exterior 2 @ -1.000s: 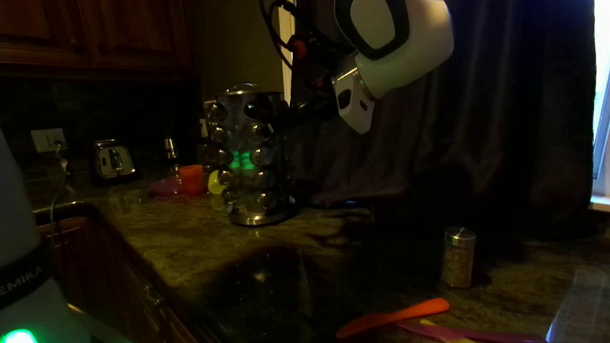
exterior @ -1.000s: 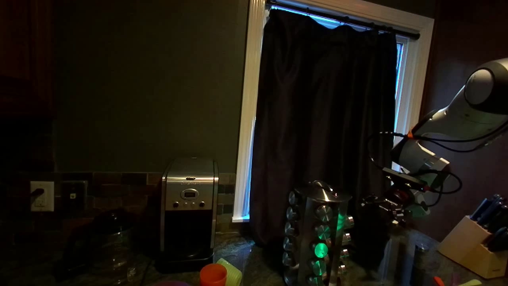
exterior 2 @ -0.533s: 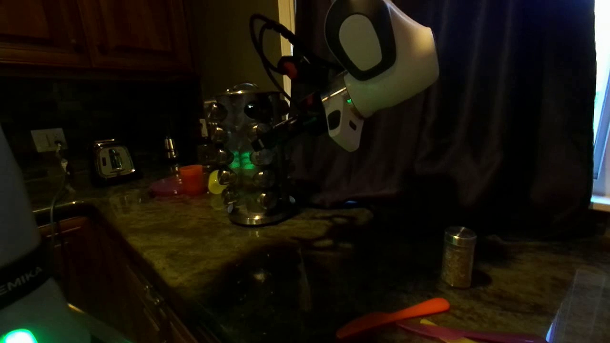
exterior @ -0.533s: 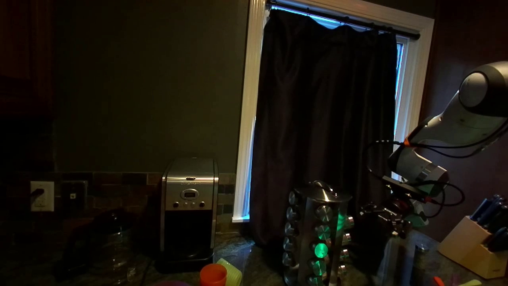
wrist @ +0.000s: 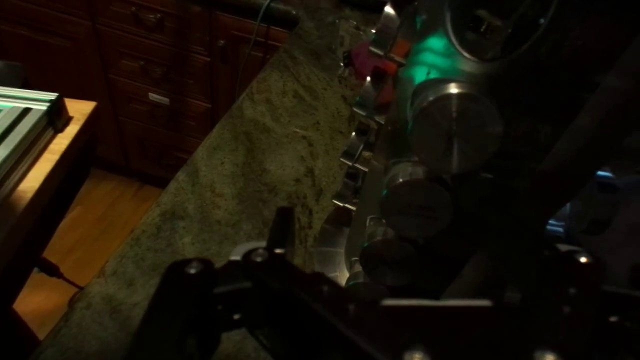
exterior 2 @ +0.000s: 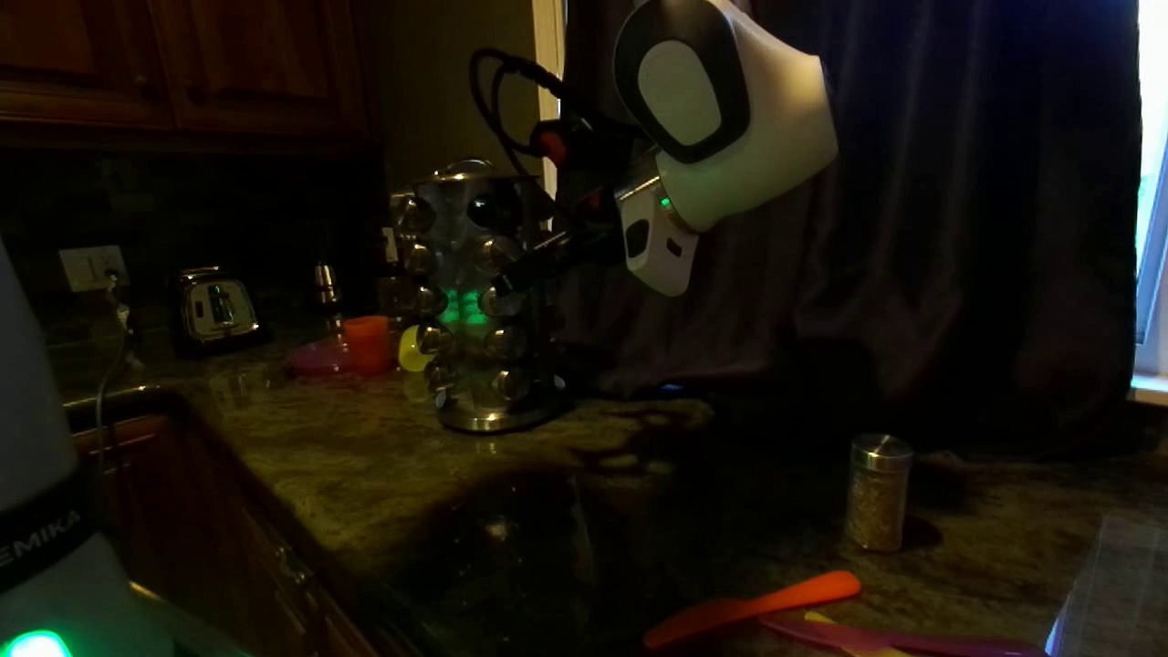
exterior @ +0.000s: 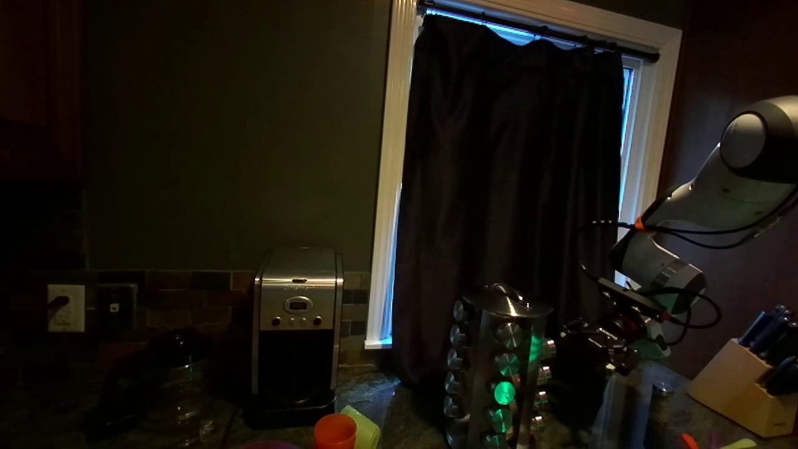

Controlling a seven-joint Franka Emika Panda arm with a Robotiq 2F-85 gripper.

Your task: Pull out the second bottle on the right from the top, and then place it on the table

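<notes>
Jointed black hand (exterior: 587, 348), jaws parted, hangs just right of the tall silver metal jar rack (exterior 2: 464, 324) on the dark mottled bench (exterior 2: 365, 465).

One kitchen, dimly lit, home-like from where I operate. In an exterior view I list: coffee maker (exterior: 298, 318), far, left of a dark curtain (exterior: 508, 199); knife block (exterior: 735, 380), right. In an exterior view also: toaster (exterior 2: 219, 310), far left on the mottled desk (exterior 2: 283, 456); wooden cabinets (exterior 2: 265, 68), above. In the wrist view: wooden drawers (wrist: 155, 55), handled.
</notes>
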